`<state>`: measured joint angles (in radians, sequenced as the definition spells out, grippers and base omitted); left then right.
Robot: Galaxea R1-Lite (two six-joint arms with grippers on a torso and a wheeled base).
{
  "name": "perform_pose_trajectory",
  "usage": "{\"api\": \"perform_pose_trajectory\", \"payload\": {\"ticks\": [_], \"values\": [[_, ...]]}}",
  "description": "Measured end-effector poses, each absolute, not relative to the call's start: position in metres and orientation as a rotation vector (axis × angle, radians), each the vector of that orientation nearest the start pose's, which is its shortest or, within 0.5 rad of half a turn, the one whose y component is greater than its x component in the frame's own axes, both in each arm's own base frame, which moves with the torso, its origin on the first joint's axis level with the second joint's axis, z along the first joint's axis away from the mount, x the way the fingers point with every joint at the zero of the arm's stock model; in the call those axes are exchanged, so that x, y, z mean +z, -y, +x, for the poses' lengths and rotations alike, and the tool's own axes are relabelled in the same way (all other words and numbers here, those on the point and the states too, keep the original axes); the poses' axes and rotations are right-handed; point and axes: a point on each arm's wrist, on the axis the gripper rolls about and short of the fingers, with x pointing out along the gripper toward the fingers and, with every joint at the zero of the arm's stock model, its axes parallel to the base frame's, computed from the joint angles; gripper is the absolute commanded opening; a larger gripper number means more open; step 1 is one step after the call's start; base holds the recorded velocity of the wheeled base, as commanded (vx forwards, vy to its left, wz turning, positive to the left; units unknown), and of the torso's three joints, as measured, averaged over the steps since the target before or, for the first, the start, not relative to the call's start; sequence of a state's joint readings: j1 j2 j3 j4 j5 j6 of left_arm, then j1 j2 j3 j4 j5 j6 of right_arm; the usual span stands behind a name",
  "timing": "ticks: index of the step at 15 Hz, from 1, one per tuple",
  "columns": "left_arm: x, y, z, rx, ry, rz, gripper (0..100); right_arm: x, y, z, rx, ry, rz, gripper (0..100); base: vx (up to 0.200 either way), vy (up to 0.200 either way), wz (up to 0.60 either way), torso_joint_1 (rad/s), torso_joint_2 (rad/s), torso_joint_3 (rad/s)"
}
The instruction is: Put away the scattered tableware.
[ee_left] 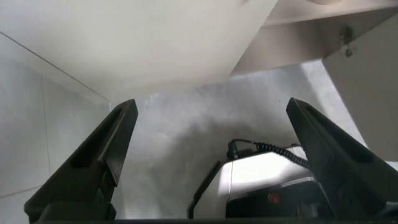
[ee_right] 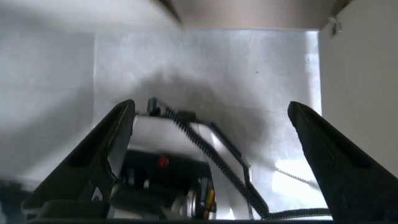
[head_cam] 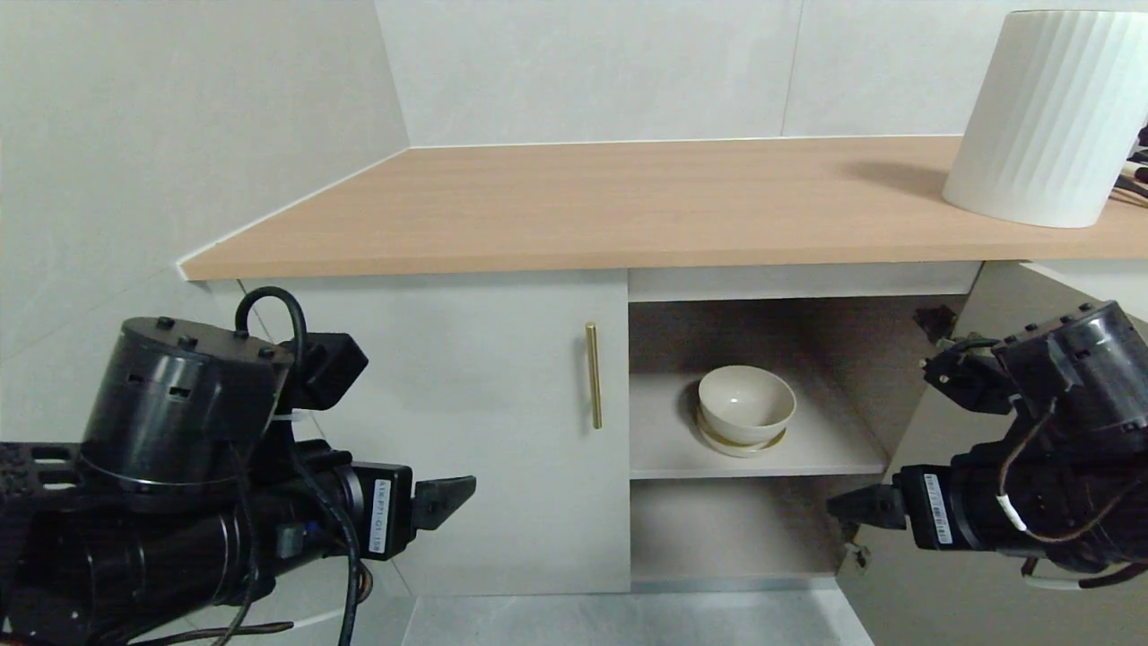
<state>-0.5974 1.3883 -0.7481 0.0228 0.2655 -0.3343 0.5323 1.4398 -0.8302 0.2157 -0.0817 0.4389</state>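
Note:
A cream bowl (head_cam: 746,404) stands in a shallow cream plate (head_cam: 741,442) on the middle shelf (head_cam: 807,458) of the open cabinet compartment. My left gripper (head_cam: 444,501) hangs low in front of the closed left door, well to the left of the bowl. From the left wrist view, the left gripper (ee_left: 211,106) is open and empty. My right gripper (head_cam: 856,507) sits low at the right edge of the opening, below the shelf level. The right wrist view has the right gripper (ee_right: 211,107) open too, nothing between its fingers.
The closed left cabinet door (head_cam: 502,431) carries a gold bar handle (head_cam: 592,375). The right door (head_cam: 942,538) stands open beside my right arm. On the wooden countertop (head_cam: 628,206) a white ribbed container (head_cam: 1045,112) stands at the far right, dark items (head_cam: 1134,175) behind it.

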Motion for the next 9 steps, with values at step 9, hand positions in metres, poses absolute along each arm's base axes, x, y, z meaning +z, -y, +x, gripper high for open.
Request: {"api": "perform_pose_trajectory", "payload": {"ticks": [9], "values": [[0.175,0.114,0.179,-0.18,-0.662,-0.023,100,0.189,-0.103,0.169,0.269,-0.836,0.145,100,-0.2,0.0,0.0,0.002,0.0,0.002]]}}
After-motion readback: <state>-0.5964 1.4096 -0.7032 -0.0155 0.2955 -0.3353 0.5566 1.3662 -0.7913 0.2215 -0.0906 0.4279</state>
